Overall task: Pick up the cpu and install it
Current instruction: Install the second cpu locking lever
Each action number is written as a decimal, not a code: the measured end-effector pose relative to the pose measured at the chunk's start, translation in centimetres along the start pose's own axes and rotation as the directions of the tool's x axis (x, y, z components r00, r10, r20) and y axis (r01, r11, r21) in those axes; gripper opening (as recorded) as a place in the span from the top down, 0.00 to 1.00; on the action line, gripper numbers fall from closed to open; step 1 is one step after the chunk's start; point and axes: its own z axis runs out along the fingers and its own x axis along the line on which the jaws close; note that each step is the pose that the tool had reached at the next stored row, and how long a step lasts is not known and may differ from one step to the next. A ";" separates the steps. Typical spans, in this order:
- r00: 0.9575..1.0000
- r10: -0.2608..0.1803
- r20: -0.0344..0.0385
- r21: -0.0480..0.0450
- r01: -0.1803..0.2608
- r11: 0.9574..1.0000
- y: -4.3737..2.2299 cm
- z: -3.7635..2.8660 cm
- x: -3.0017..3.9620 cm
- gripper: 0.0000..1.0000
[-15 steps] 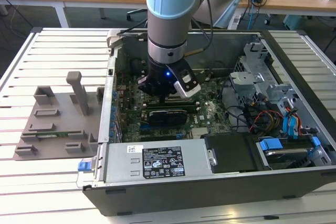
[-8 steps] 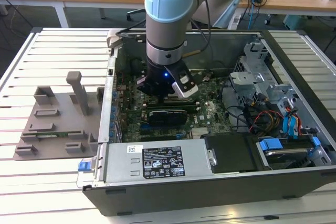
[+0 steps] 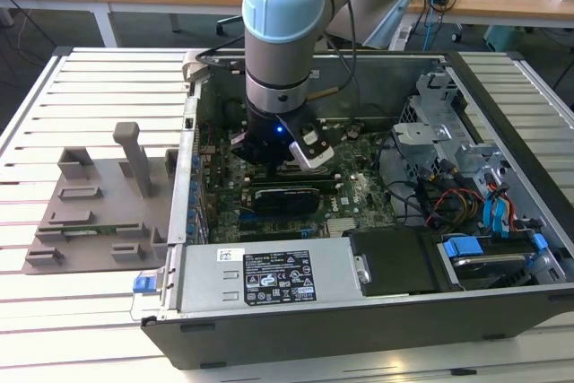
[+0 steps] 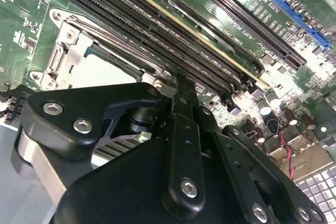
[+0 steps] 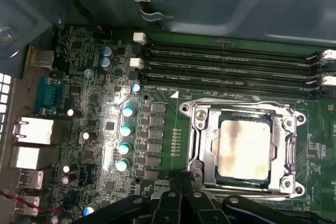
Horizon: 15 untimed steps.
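Cpu seated in socket frame; hand apparently just beside frame edge.

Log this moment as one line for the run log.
arm: inside open computer case | claw: over motherboard, beside socket | cpu: lying in socket

Silver-grey arm with pale-blue joint cap; black, silver-screwed pincer linkages.

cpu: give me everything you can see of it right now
The cpu is a flat square chip with a silvery metal top, smudged brownish at its middle. In the first wrist view it lies flat inside the metal socket frame on the green motherboard, beside the memory slots. The gripper sits just off the frame's edge, apart from the chip.
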 end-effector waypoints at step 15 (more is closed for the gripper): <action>1.000 0.001 -0.013 0.040 -0.001 0.999 1.81 -0.63 -4.73 0.89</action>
